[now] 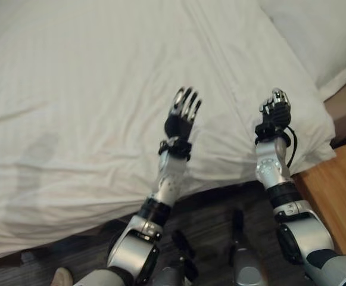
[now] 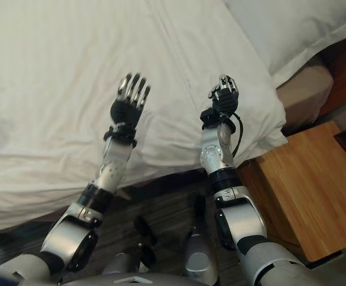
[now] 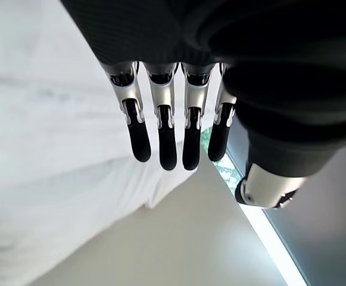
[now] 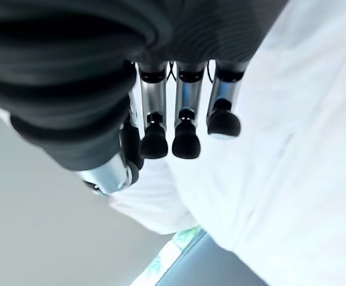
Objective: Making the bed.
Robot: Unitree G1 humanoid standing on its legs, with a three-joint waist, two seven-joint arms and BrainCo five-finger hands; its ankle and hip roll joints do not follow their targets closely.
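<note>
A white duvet (image 1: 89, 107) covers the bed, with soft creases, and its near edge hangs over the side. My left hand (image 1: 183, 110) is raised above the duvet near that edge, open, its fingers (image 3: 161, 137) straight and holding nothing. My right hand (image 1: 274, 110) is raised over the duvet's near right corner. Its fingers (image 4: 178, 137) are curled in, with no cloth between them. A white pillow (image 2: 292, 30) lies at the head of the bed, far right.
A wooden nightstand (image 2: 304, 185) stands close to my right arm, beside the bed's corner. Dark floor (image 1: 214, 214) runs along the bed's near side. The beige bed base (image 2: 304, 89) shows under the pillow.
</note>
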